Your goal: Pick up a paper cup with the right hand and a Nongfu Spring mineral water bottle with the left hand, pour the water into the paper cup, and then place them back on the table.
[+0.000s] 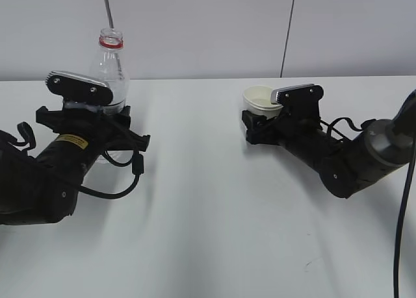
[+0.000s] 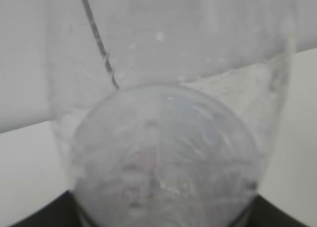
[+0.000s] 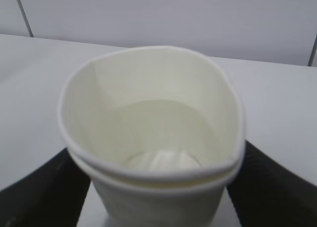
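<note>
The clear water bottle (image 1: 110, 67) stands upright at the left with no cap and a red ring at its neck; its lower half is hidden behind my left gripper (image 1: 104, 126), which is shut on it. In the left wrist view the bottle (image 2: 163, 138) fills the frame between the black fingers (image 2: 275, 214). The off-white paper cup (image 1: 260, 100) is right of the middle, held by my right gripper (image 1: 260, 126). In the right wrist view the cup (image 3: 153, 113) is squeezed oval between the fingers (image 3: 34, 187), and a little clear water (image 3: 161, 160) seems to lie in it.
The white table (image 1: 208, 213) stretches between the two arms. A grey wall stands behind it, with a thin rod (image 1: 107, 6) above the bottle. A black cable (image 1: 406, 213) hangs at the right edge.
</note>
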{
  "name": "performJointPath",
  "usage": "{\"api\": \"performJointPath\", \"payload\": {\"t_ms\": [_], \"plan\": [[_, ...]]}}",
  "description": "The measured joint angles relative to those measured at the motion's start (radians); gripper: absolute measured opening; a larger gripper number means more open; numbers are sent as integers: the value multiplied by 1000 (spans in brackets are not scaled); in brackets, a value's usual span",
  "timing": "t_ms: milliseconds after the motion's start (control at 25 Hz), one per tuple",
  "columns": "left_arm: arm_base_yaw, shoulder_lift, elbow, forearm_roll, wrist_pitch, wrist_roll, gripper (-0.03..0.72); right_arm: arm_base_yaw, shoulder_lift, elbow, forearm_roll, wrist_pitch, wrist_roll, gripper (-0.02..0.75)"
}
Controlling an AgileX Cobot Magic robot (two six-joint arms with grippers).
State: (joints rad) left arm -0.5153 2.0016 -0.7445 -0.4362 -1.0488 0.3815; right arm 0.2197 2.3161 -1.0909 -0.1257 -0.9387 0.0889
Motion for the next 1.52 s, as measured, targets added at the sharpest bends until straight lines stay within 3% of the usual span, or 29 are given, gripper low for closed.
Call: {"api": "performJointPath", "payload": {"t_ms": [400, 920, 1520], "plan": [[0, 0, 0, -1, 0, 0, 342, 0, 0, 91, 2, -108, 0, 603], [1, 0, 0, -10, -1, -8, 342, 0, -145, 283, 5, -132, 0, 594], [133, 79, -92, 67, -10, -156, 340, 0, -307, 409, 5, -173, 0, 592]]}}
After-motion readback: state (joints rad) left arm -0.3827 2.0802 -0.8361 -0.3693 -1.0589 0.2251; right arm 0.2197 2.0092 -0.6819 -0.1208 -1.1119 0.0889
